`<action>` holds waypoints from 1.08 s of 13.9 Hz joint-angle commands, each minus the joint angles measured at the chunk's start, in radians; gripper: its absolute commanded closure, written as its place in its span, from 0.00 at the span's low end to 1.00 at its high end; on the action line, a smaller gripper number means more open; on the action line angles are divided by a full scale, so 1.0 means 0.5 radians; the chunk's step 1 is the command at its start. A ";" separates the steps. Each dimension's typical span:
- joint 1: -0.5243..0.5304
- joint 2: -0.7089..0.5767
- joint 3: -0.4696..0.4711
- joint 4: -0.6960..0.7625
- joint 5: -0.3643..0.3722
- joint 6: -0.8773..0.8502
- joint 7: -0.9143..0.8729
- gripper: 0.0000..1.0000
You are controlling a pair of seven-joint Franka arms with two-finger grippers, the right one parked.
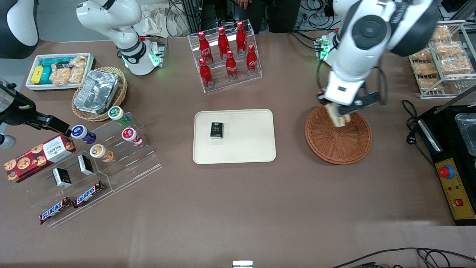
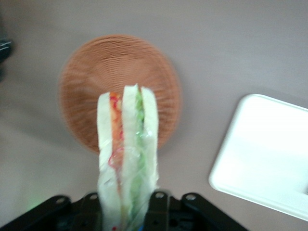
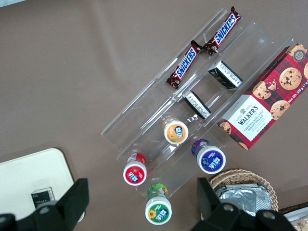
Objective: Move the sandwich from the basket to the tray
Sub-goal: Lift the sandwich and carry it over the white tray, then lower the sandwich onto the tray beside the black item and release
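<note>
Flat cream-beige rectangular tray on brown desk, small black box on it; round reddish-brown woven wicker basket beside; above basket, gripper clamped on triangular white-bread sandwich, lifted clear.

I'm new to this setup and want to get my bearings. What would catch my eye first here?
First, the gripper above the basket, shut on the sandwich, which is lifted clear of the weave. Next, the tray at mid-table, beside the basket toward the parked arm's end, with a small black box on it. Then the rack of red bottles, farther from the front camera than the tray.
</note>
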 commanded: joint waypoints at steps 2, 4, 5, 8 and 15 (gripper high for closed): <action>-0.035 0.120 -0.236 0.034 -0.039 0.266 0.167 1.00; -0.114 0.176 -0.273 0.034 -0.051 0.389 0.198 1.00; -0.151 0.185 -0.273 0.031 -0.058 0.438 0.192 1.00; -0.216 0.292 -0.273 0.003 -0.061 0.555 0.201 1.00; -0.348 0.709 -0.261 -0.221 0.129 1.113 -0.007 1.00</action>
